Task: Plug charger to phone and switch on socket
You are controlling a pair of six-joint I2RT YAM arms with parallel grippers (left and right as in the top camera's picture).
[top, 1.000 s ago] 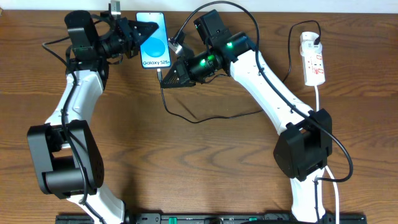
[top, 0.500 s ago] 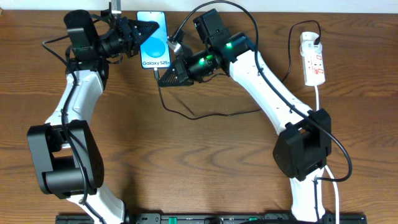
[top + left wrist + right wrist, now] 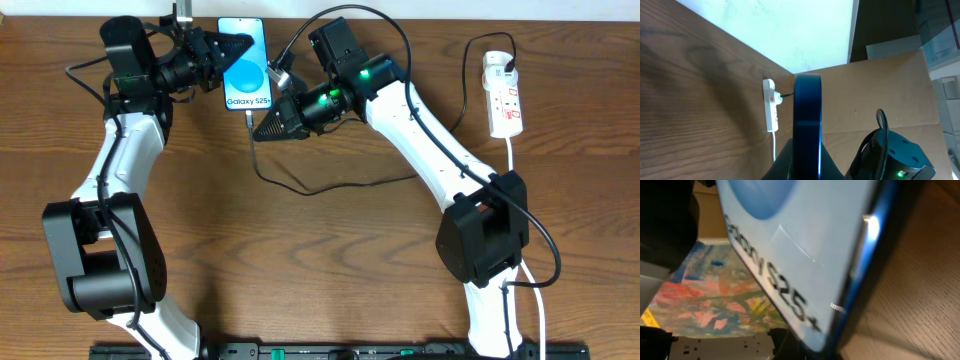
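Grip: left claw (image 3: 228,50) clamps slim cyan-screen phone (image 3: 250,78) | right claw (image 3: 257,126) pinches thin black charger cable (image 3: 300,187) at its tip, phone just ahead | risk: we push off-axis, connector jams.

— Entry one, phone (image 3: 246,68): where was it?
— At the far edge of the table (image 3: 300,260), left of centre, between the left gripper (image 3: 232,50) and the right gripper (image 3: 258,128).
— Socket (image 3: 503,95)?
— Far right, well apart from the phone.
— Charger (image 3: 330,186)?
— In the right gripper before the phone.

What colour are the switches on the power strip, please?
Red, on a white power strip; clearest in the overhead view.
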